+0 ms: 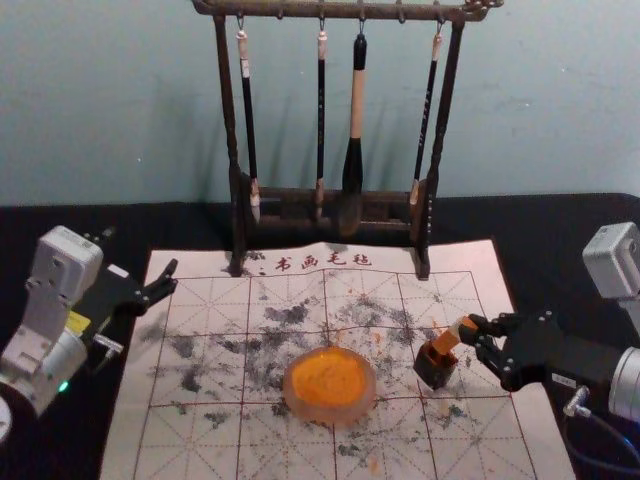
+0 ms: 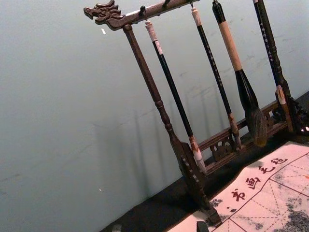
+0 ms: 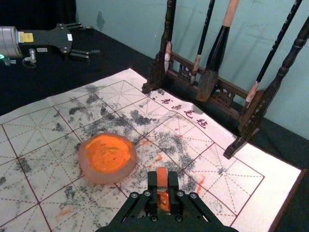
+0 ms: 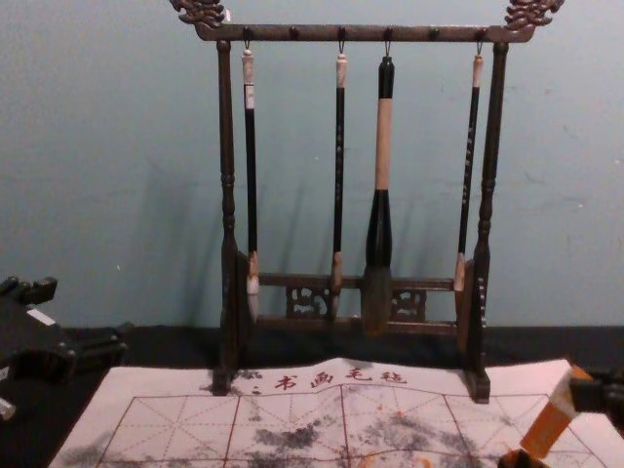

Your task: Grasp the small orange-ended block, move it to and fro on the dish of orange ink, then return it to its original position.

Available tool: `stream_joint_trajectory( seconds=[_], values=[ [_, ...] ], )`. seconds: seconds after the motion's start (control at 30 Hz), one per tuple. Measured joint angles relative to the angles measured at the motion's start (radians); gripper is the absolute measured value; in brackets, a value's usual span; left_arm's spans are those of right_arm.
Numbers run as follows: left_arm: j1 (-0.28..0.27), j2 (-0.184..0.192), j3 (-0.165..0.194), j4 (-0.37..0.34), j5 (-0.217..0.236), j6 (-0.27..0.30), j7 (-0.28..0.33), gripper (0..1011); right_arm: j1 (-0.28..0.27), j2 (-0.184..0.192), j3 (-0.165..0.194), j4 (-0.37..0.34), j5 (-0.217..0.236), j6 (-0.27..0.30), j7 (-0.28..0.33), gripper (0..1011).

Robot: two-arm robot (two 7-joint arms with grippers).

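Observation:
In the head view my right gripper [image 1: 474, 329] is at the right of the mat, shut on the upper end of the orange-ended block [image 1: 447, 341]. The block leans, its lower orange end at the mouth of a small dark holder [image 1: 434, 369]; whether it is inside I cannot tell. In the right wrist view the gripper [image 3: 162, 181] pinches the block [image 3: 162, 175] from both sides. The chest view shows the block [image 4: 548, 430] tilted, with a pale band. The dish of orange ink [image 1: 329, 384] stands left of the holder. My left gripper [image 1: 140, 254] is parked open at the left.
A dark wooden rack [image 1: 331, 197] with several hanging brushes stands behind, at the mat's far edge. The gridded, ink-stained paper mat [image 1: 190, 430] lies on a black-covered table [image 1: 110, 215], with a pale wall behind.

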Motion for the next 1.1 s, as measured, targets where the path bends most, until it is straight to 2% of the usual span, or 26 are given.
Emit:
stream_joint_trajectory(
  seconds=[0.5, 1.1],
  values=[
    [0.0, 0.0, 0.0, 0.0, 0.0, 0.0, 0.0, 1001, -0.007, -0.009, 0.0, 0.02, -0.001, 0.022, -0.005, 104],
    [0.0, 0.0, 0.0, 0.0, 0.0, 0.0, 0.0, 1001, 0.023, -0.03, -0.03, 0.071, -0.012, 0.042, 0.009, 104]
  ],
)
